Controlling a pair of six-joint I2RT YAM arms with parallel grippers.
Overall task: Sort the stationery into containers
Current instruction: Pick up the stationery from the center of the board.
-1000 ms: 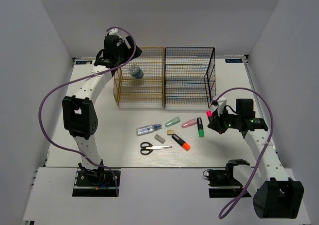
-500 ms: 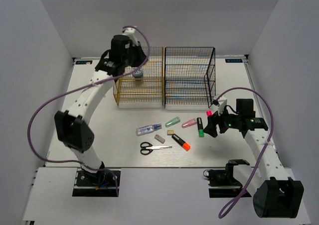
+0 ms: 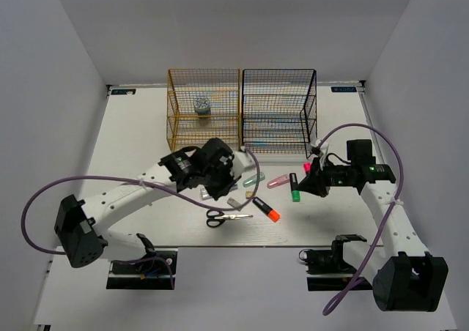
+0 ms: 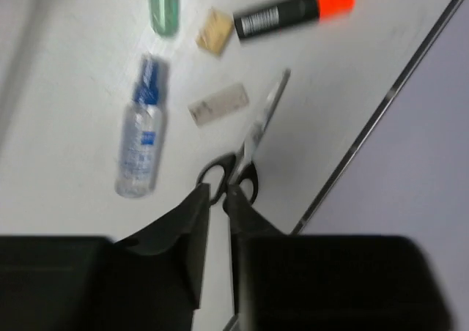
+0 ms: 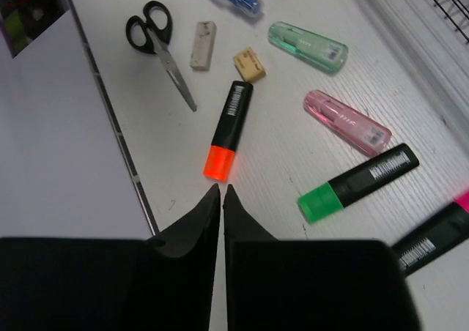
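The tape (image 3: 201,105) sits in the gold rack (image 3: 176,126) at the table's far edge; the left gripper (image 4: 216,199), jaws nearly together and empty, hangs over the scissors (image 4: 245,151); the right gripper (image 5: 221,193), likewise, near the green highlighter (image 5: 227,129).

The top view looks down from high behind the arm bases, taking in the whole tabletop (image 3: 132,126) with both racks at the far side. The left wrist view sits close over the tabletop, looking past its own claw (image 4: 216,199) at the scissors (image 4: 242,162), slightly blurred. The right wrist view is likewise near, past its claw (image 5: 221,192). All three views share the scissors (image 3: 220,217) and orange highlighter (image 5: 227,129).
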